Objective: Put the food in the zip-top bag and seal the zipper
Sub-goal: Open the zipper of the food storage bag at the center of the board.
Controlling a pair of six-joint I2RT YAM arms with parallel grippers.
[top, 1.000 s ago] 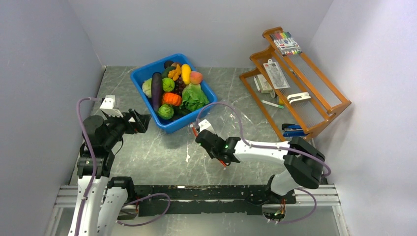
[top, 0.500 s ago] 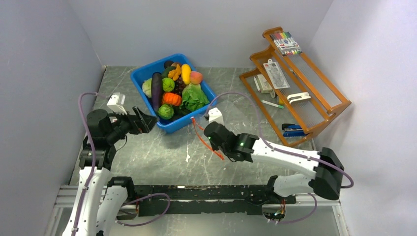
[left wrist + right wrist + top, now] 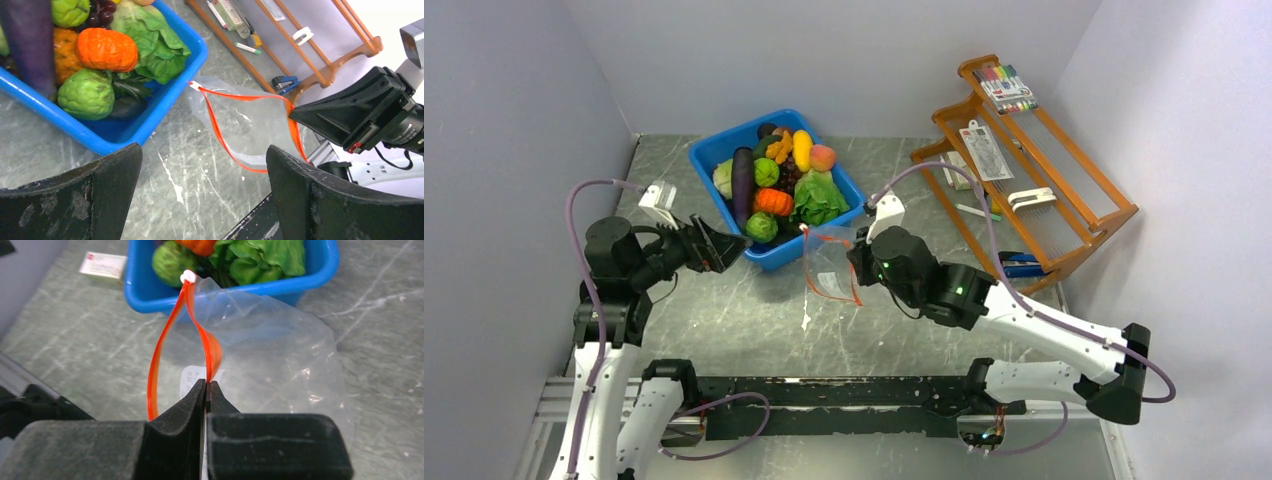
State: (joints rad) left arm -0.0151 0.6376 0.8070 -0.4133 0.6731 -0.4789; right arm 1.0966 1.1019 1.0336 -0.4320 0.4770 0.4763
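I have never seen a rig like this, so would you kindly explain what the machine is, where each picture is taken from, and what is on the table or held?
These are two robot arms bolted to the near edge of a table, each ending in a two-finger gripper. The wide picture comes from a fixed camera above and behind them; the other two come from wrist cameras, each showing its own black fingers. On the table stand a blue bin of toy fruits and vegetables and a wooden rack of stationery. The right gripper is shut on the zipper of a clear zip-top bag, whose mouth gapes open. The left gripper is open and empty.
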